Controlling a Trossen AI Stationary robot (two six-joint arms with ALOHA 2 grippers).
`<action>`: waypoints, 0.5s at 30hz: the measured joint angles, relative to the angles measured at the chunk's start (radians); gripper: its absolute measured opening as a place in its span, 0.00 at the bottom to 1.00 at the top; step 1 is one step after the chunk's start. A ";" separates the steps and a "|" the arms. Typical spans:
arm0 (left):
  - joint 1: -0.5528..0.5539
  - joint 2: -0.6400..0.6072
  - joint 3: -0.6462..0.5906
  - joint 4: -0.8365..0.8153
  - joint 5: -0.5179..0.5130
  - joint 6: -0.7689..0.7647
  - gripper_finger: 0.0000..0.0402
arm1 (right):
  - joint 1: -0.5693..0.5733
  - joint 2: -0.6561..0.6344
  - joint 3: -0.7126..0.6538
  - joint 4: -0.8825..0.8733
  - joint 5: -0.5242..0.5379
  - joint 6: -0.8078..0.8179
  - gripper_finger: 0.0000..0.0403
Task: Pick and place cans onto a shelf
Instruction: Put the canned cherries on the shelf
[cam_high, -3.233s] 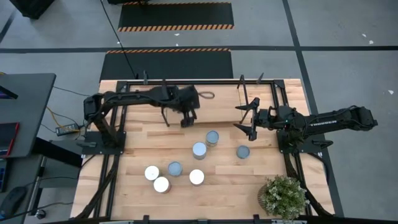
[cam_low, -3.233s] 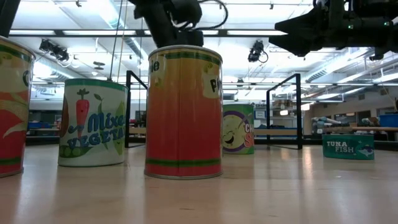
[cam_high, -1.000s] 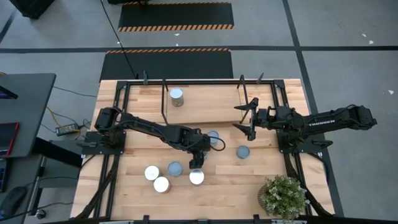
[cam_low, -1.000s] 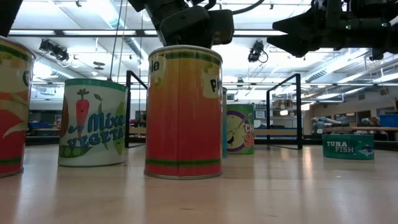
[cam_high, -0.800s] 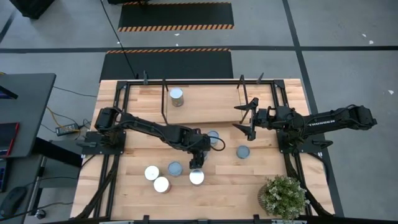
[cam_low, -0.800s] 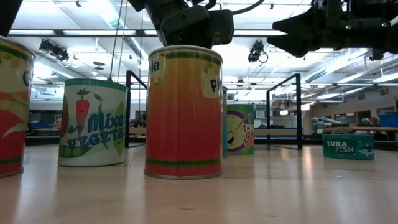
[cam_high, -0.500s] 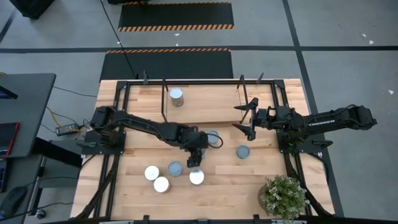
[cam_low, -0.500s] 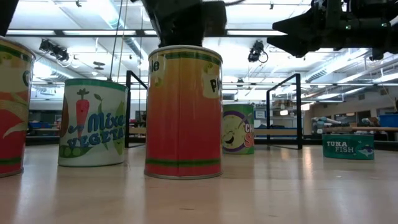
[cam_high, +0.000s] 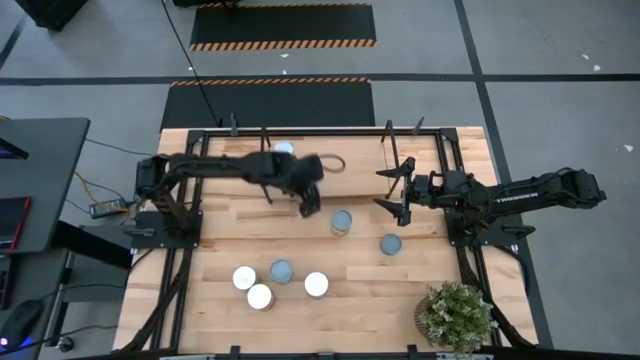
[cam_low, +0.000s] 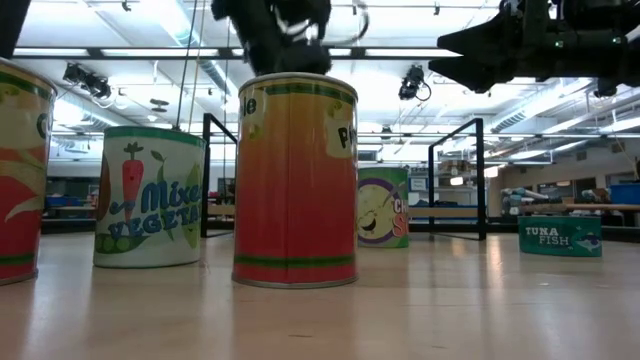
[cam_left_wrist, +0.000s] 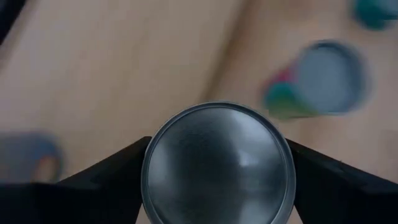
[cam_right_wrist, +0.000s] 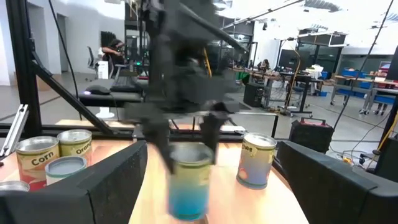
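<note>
My left gripper (cam_high: 308, 203) is shut on a silver-topped can (cam_left_wrist: 217, 158) with a blue lower label (cam_right_wrist: 189, 186). It holds the can above the near edge of the shelf (cam_high: 350, 165), a light board in a black rod frame at the table's far side. Another can (cam_high: 284, 148) stands on the shelf, partly hidden by the left arm. Several cans stand on the table, among them one (cam_high: 342, 222) just near of the gripper and one (cam_high: 390, 243) farther right. My right gripper (cam_high: 381, 192) is open and empty at the shelf's right end. My left gripper pinches the can between its two fingers (cam_left_wrist: 115, 177), one on each side of the side wall just below the top rim (cam_left_wrist: 147, 171). The fingers point down from above. The can hangs upright below them, lifted clear of the table.
Several cans (cam_high: 259, 296) cluster at the near left and show large in the low view, an orange one (cam_low: 295, 180) foremost. A flat tuna tin (cam_low: 560, 236) stands at the right. A potted plant (cam_high: 456, 315) stands at the near right corner. Black frame posts (cam_high: 262, 160) flank the shelf.
My left gripper has lifted the can from among the cans at the table's middle. It has carried the can, upright and clear of the table, toward the far edge to the shelf's near edge. The right arm has kept still.
</note>
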 joint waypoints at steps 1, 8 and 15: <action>0.028 0.000 0.000 -0.015 0.001 -0.005 0.82 | 0.000 0.000 0.000 -0.003 0.000 -0.002 0.92; 0.140 0.002 0.000 -0.076 -0.001 -0.024 0.82 | -0.001 0.001 -0.001 -0.001 0.000 -0.007 0.92; 0.149 0.002 0.000 -0.145 -0.007 0.036 0.83 | -0.001 0.001 -0.001 -0.001 0.000 -0.005 0.92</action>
